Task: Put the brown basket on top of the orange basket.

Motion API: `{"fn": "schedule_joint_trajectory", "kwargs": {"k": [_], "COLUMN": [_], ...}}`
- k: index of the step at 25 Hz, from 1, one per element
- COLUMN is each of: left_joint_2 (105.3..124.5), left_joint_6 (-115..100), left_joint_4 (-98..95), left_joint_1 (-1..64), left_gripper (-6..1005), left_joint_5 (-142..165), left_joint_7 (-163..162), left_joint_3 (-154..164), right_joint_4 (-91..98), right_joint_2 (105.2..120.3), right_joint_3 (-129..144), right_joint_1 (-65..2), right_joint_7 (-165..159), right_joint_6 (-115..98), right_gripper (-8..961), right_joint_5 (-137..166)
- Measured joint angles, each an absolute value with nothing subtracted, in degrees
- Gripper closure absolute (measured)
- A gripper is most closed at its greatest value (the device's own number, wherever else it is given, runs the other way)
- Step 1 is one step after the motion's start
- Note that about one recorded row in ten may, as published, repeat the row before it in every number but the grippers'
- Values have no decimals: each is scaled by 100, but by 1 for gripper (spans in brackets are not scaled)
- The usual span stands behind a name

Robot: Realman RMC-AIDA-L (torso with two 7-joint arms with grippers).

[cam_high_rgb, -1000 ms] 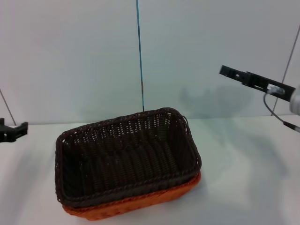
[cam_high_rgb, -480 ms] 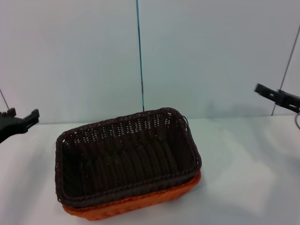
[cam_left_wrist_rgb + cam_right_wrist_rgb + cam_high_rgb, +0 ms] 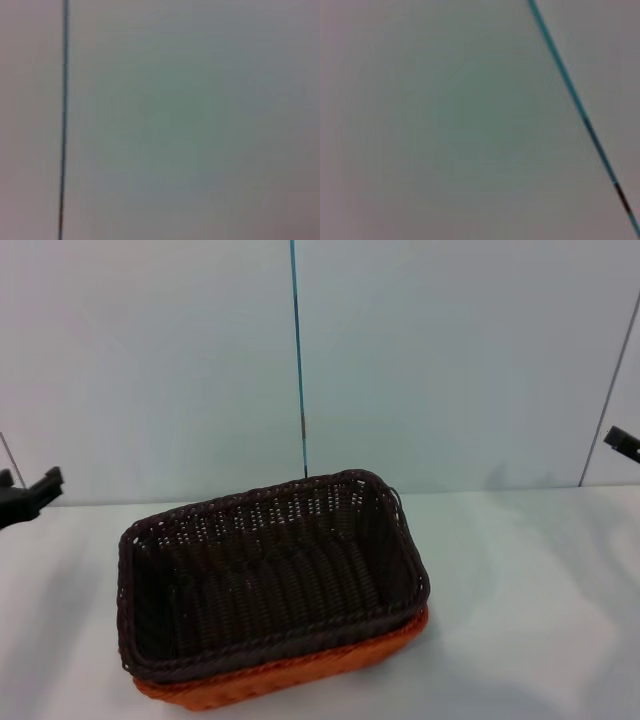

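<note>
The brown basket (image 3: 270, 575) sits nested in the orange basket (image 3: 300, 672), its dark braided rim standing above the orange one all the way round. Only a band of orange wicker shows beneath it, along the near side and the near right corner. The pair rests on the white counter (image 3: 530, 610), turned a little so that the right far corner points toward the wall. The stack's near edge lies close to the bottom of the head view, and its left corner is fully in view there.

To the right of the baskets the counter is bare out to the frame's edge; to the left there is a narrower bare strip. Behind the stack the counter meets a pale wall (image 3: 450, 360), with a thin blue seam (image 3: 298, 350) running down it to just behind the brown basket's far rim.

The left claw (image 3: 25, 495) shows only as a dark tip at the left edge, above the counter and well apart from the baskets. The right claw (image 3: 622, 442) is a small dark tip at the right edge, also raised and well apart. The left claw is open, but I cannot tell whether the right one is open or closed; neither touches a basket. Both wrist views show only wall and seam.
</note>
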State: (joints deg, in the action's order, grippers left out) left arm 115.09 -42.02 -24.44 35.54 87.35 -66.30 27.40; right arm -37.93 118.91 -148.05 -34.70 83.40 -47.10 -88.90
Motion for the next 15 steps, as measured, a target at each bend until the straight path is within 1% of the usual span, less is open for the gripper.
{"fn": "schedule_joint_trajectory", "kwargs": {"k": [10,15], "left_joint_2": [11445,11440], "left_joint_6": [-4731,-4903], "left_joint_4": [-2445,-2465], "left_joint_1": [3404,3409], "left_gripper": [277,277], "left_joint_5": [8730,8728], "left_joint_7": [-6623,-6614], "left_joint_3": [2296,2292], "right_joint_4": [-3860,-3805], "right_joint_2": [11880,11879], "right_joint_3": [-14769,-14777], "right_joint_1": [-3414,-3465], "right_joint_7": [8488,9271], "right_joint_6": [-4712,-4971], "right_gripper": [84,84], "right_joint_5": [-8885,-8892]}}
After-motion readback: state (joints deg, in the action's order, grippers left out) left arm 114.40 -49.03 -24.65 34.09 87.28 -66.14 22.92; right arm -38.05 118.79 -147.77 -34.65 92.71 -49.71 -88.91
